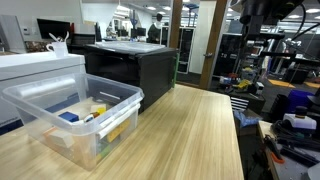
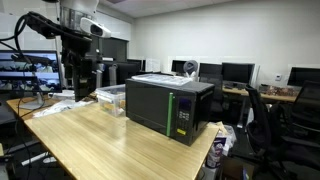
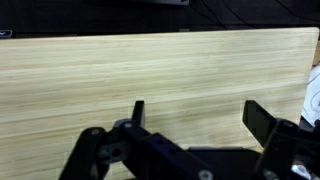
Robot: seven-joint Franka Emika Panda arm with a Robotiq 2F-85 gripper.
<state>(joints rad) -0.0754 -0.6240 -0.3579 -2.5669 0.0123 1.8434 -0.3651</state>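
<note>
My gripper (image 3: 196, 112) is open and empty in the wrist view, its two black fingers spread apart above the bare light wooden tabletop (image 3: 150, 70). In an exterior view the arm and gripper (image 2: 72, 62) hang high over the far end of the table. In the exterior view that looks along the table the arm's gripper end (image 1: 262, 12) shows at the top right. A clear plastic bin (image 1: 72, 115) with small coloured items stands on the table, away from the gripper. Nothing lies between the fingers.
A black microwave (image 2: 168, 107) stands on the wooden table (image 2: 100, 140); it also shows behind the bin (image 1: 135, 68). A white appliance (image 1: 35, 68) sits beside the bin. Office chairs (image 2: 270, 125), monitors (image 2: 238, 72) and cluttered benches (image 1: 285, 110) surround the table.
</note>
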